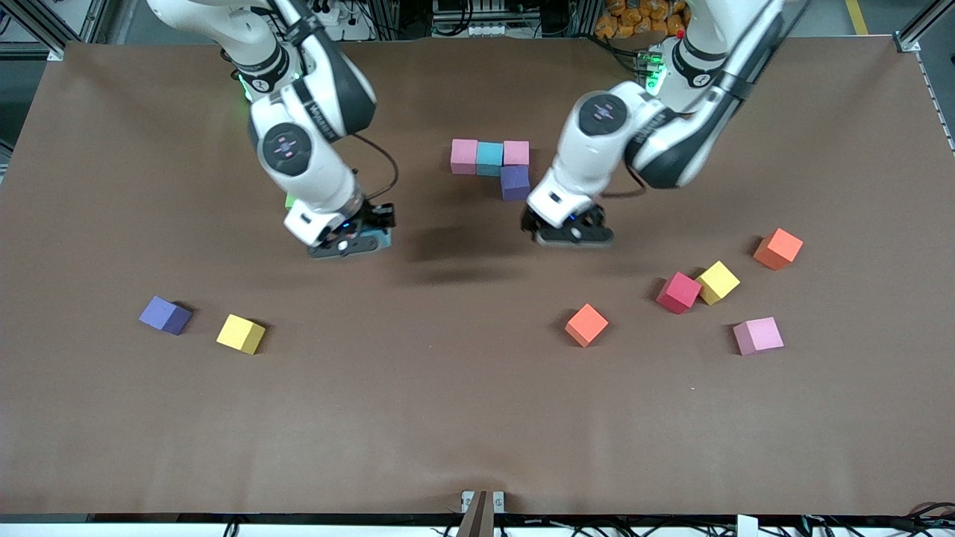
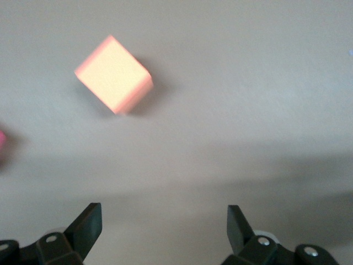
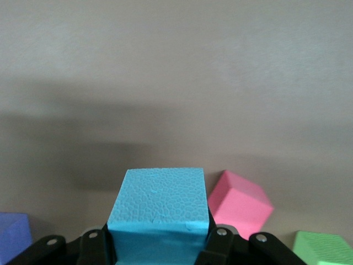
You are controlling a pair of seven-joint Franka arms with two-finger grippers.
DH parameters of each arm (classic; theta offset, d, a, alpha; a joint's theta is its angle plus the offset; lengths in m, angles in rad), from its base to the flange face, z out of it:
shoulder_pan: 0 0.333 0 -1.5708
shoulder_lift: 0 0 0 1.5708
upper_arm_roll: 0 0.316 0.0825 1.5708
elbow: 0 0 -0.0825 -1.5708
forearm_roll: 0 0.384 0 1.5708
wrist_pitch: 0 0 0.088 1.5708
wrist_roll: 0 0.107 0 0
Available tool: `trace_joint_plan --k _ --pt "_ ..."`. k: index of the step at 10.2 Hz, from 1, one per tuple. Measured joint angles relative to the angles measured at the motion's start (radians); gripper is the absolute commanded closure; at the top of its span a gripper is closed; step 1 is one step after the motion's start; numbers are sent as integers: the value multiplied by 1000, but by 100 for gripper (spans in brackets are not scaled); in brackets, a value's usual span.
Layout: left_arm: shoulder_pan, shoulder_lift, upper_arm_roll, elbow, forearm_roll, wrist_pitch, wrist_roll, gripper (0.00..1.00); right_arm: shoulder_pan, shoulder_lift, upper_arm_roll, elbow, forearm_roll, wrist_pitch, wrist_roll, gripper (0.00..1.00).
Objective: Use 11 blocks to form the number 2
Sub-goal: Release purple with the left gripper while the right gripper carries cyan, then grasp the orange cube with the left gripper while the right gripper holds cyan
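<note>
We see the digit (image 1: pixel 492 165) barely begun: a pink-blue-pink row with one purple cube just nearer the camera under the pink at the left arm's end. Our right gripper (image 1: pixel 351 240) is clamped on a light blue cube (image 3: pixel 160 212), up over bare table toward the right arm's end from the digit. Our left gripper (image 1: pixel 573 235) hangs spread and empty just nearer the camera than the digit, with an orange cube (image 2: pixel 114 74) loose on the table below it.

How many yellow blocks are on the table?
2. One yellow block lies beside a purple block toward the right arm's end. The other yellow block touches a red block toward the left arm's end. None seems hidden.
</note>
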Motion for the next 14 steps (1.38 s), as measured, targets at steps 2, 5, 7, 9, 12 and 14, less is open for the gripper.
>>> trace_joint_plan --k 2,5,7,9,12,14 --pt "1 75 74 101 0 0 157 0 65 38 0 37 0 11 47 52" --pt "-1 232 137 269 0 0 452 0 143 158 0 153 0 19 76 52" --pt "-1 311 159 352 0 0 610 0 183 246 -3 238 0 20 137 52" --pt "-11 365 160 404 0 0 669 0 218 323 -10 315 0 20 220 52" --pt "-41 395 161 431 0 -56 685 0 278 412 -20 406 0 42 354 52" --pt "-67 395 166 433 3 -96 726 0 319 445 -21 422 1 90 413 52"
